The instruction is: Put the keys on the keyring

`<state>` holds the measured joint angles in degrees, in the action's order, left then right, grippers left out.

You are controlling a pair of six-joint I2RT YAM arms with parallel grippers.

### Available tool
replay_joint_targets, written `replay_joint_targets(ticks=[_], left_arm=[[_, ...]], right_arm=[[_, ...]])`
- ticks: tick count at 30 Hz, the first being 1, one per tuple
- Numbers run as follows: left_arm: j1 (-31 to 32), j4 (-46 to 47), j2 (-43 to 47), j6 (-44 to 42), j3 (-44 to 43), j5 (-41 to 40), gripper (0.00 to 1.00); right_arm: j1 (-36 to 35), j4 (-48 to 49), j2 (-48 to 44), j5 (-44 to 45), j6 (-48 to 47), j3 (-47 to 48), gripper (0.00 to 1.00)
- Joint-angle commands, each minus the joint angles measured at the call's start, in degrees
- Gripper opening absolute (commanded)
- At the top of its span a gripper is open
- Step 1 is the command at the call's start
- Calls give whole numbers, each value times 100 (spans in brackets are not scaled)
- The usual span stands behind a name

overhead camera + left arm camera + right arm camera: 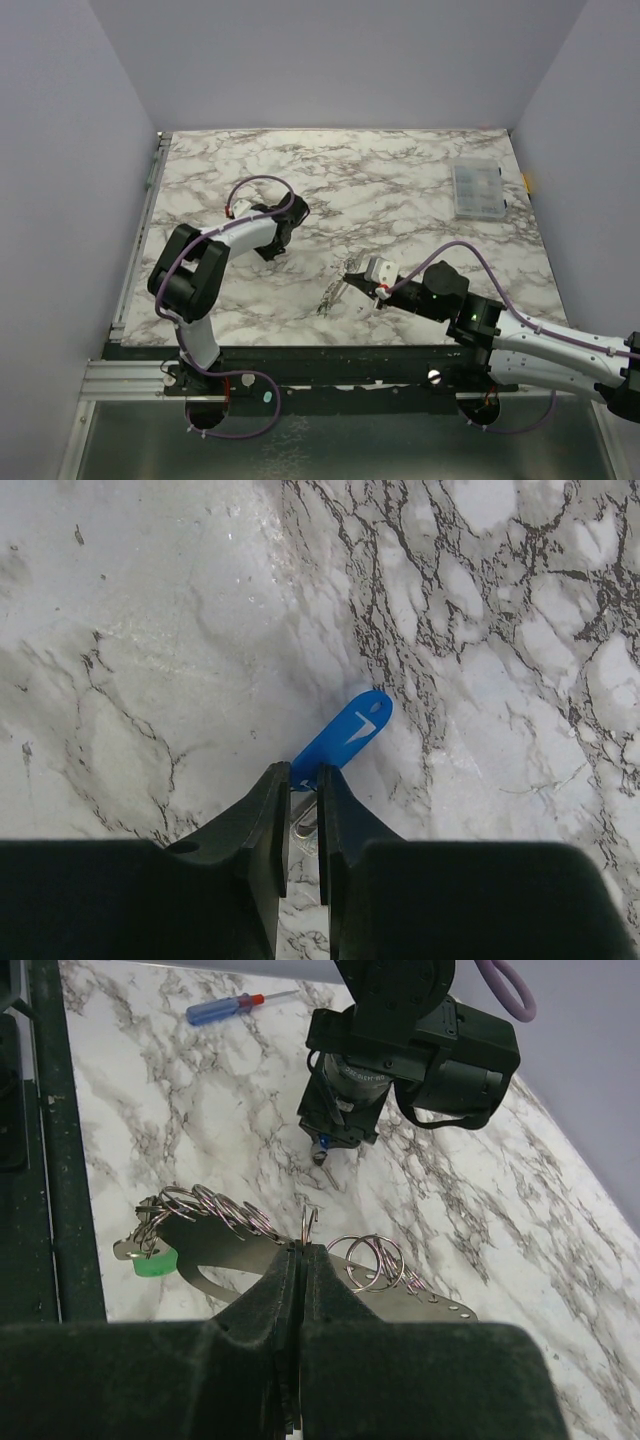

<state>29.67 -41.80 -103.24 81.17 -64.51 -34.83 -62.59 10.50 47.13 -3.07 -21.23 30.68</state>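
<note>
Overhead, I am gripping the keyring (pixel 328 297) in my right gripper (pixel 348 283) near the front of the marbled table (pixel 400 180), with my left gripper (pixel 268 248) working nearby. At my left wrist, narrow jaws are pinching the blue head of a glossy blue key (pixel 345 732), which is not yet threaded. At my right wrist, fingers (pixel 255 1310) are clamping shut on the thin silvery keyring among its wire loops, and a green key (pixel 155 1265) is seemingly hanging there already.

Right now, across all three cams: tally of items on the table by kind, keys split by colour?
blue key: 1
green key: 1
keyring: 1
screwdriver: 1
compartment box: 1
Total: 5 in view
</note>
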Motion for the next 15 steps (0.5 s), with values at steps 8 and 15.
replay_joint_targets(ticks=[8, 15], left_arm=[[-32, 450, 734, -395, 491, 19, 0], [-29, 963, 1216, -762, 934, 20, 0]], right_arm=[[-94, 207, 47, 113, -49, -62, 1], [-101, 272, 97, 109, -67, -79, 1]])
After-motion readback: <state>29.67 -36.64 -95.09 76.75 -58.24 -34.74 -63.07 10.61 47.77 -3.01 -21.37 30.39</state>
